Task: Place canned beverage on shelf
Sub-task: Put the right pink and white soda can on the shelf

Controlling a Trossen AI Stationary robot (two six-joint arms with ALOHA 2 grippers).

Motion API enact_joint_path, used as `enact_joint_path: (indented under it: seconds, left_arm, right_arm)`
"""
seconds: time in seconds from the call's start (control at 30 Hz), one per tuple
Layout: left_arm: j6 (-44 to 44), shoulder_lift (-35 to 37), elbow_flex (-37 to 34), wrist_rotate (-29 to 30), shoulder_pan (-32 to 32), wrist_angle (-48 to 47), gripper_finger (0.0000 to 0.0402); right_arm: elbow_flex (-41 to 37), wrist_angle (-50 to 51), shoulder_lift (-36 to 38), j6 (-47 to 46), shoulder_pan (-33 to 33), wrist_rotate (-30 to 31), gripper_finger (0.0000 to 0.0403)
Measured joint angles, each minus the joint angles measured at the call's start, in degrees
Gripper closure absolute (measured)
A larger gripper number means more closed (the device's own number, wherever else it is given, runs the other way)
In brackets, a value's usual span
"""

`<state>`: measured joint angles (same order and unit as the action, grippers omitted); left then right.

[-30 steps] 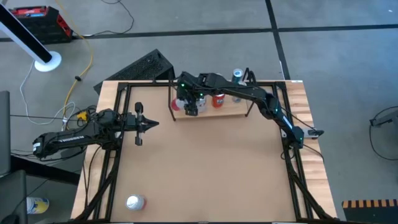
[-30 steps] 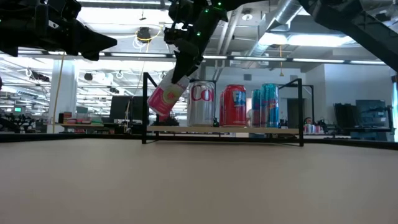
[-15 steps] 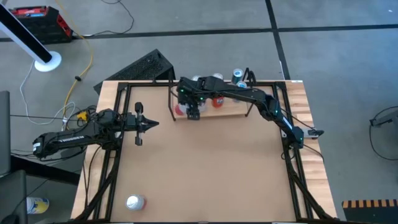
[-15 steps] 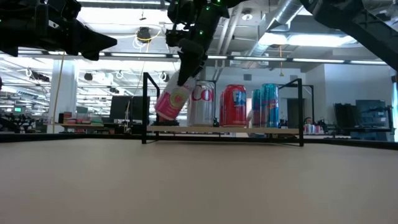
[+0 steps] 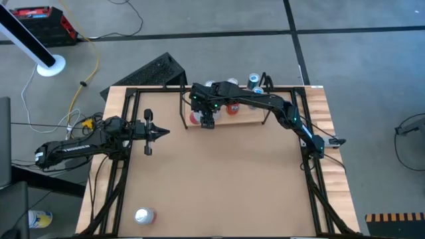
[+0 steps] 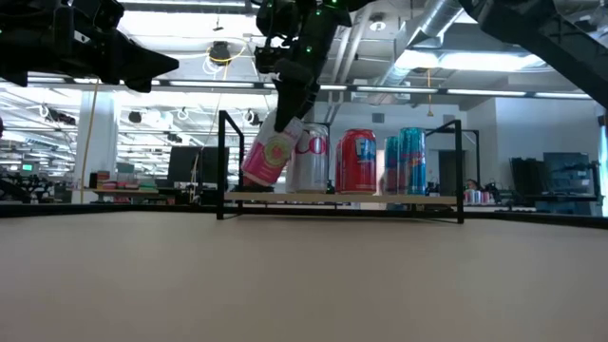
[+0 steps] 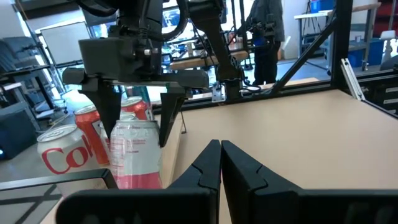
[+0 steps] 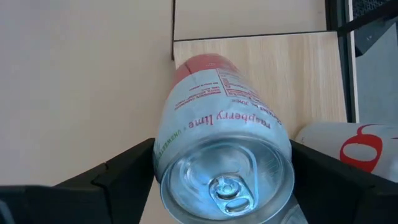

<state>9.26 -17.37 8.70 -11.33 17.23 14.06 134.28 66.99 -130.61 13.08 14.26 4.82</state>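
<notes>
My right gripper (image 5: 208,118) is shut on a pink and white can (image 6: 271,157) over the left end of the shelf, a light-wood plank (image 6: 418,199) with black rod uprights. The can is tilted, and its bottom hangs just above the plank, beside a silver can (image 6: 309,161). A red can (image 6: 357,161) and a blue can (image 6: 407,161) stand further right on the plank. My left gripper (image 5: 163,132) is shut and empty, above the table's left side. My right gripper pinches the can's side wall just below its top rim (image 8: 186,155), with one finger (image 8: 124,168) on each side. The fingers come from above, slanting. The can hangs tilted below them, its bottom (image 6: 255,179) toward the table's left, and I cannot tell whether it touches the plank.
A loose silver can (image 5: 144,216) lies near the table's near left corner. Black frame rails (image 5: 126,166) run along both table sides. The tabletop (image 5: 226,179) between the shelf and the near edge is bare. A person stands in the room beyond, in the left wrist view (image 7: 267,25).
My right gripper has carried the pink can a little toward the table's right, closer to the silver can on the shelf. The can has tipped nearer to upright but stays tilted.
</notes>
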Motion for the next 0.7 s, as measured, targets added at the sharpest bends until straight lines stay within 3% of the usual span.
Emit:
enact_joint_path:
  seconds: [0.2,0.7]
  left_arm:
    - [-0.1,0.0,0.0,0.0,0.0,0.0,0.0401]
    - [-0.3,0.0,0.0,0.0,0.0,0.0,0.0402]
  right_arm:
    - [0.0,-0.3,0.2,-1.6,0.0,-0.1,0.0024]
    - [0.3,-1.8,1.4,-2.1,0.0,1.9,0.0024]
